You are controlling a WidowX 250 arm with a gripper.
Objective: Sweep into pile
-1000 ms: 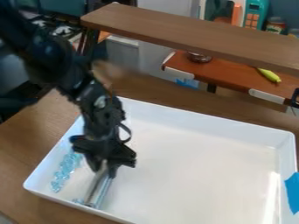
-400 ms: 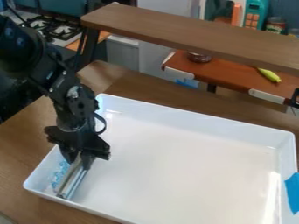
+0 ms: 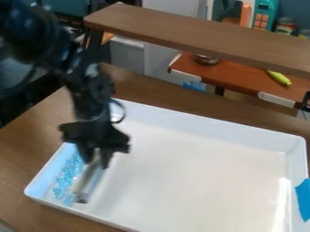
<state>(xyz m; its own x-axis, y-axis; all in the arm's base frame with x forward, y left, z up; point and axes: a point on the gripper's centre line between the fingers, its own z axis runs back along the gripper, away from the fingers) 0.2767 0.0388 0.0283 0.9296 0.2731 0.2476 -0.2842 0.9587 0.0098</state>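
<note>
Grips a slim, pale grey, bar-shaped tool point(image 3: 89, 179) in the black two-finger pincer point(image 3: 97, 161), closed down to about the tool's thickness, and slants it down toward the tray floor. Cannot tell about contact there. Compared with the frame just before, draws back from the side wall toward the wide middle of the tray, uncovering more of the small, glassy, light-blue pieces point(image 3: 68, 179). Shows them just beside the tool, to the pincer's left in view and below, in a long band along the wall of the large white rectangular plastic tray point(image 3: 200, 181). Suggests the end of one push outward and perhaps the set-up for another. Looks well advanced in gathering, yet more strip than heap; probably calls for a stroke along the wall from one end, low and gentle, to avoid riding over pieces. Farther out, beyond the tray and behind the pincer, passes to brown wooden tabletop point(image 3: 142, 93).
</note>
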